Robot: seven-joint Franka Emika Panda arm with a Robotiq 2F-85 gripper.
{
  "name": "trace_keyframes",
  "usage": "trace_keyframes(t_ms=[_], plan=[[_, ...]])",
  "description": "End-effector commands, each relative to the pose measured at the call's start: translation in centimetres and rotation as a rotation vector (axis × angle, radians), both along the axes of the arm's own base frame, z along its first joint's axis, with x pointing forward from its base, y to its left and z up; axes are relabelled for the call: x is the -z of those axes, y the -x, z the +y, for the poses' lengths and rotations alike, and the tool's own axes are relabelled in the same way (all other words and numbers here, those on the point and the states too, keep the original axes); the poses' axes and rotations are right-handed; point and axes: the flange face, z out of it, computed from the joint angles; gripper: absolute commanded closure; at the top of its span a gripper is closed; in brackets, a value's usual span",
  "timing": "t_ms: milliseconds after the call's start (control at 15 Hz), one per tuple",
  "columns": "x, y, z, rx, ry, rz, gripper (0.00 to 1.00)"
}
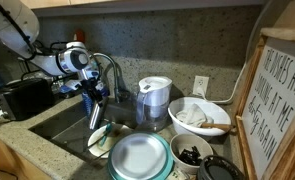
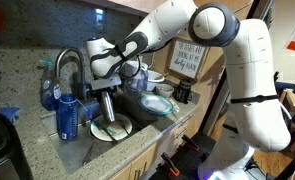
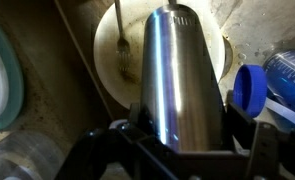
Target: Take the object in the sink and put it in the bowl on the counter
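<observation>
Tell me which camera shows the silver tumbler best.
The wrist view: the silver tumbler fills the frame, gripped by the claw. In both exterior views it is a small sliver below the claw, over the sink.

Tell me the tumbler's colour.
Plain silver metal; the tumbler shows best in the wrist view.

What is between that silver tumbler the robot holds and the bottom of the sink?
A white plate with a fork lying on it, directly below the silver tumbler; the wrist view shows it best.
</observation>
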Motion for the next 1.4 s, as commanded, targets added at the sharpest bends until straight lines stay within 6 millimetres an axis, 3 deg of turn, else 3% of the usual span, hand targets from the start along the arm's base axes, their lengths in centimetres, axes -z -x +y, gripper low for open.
trace_keyframes(t_ms=[0, 267, 333, 400, 667, 1333], plan=[[-2.7, 2.2, 0.0, 0.055, 0.021, -0.002, 0.39], [-2.5, 3.2, -0.3, 0.085, 0.013, 0.019, 0.39], [-1.5, 1.9, 0.4, 0.067, 0.007, 0.013, 0.39], [-1.4, 2.0, 0.4, 0.066, 0.006, 0.018, 0.14], [-0.5, 2.0, 0.5, 0.066, 0.006, 0.031, 0.14], [-0.5, 2.0, 0.4, 0.066, 0.006, 0.030, 0.14]])
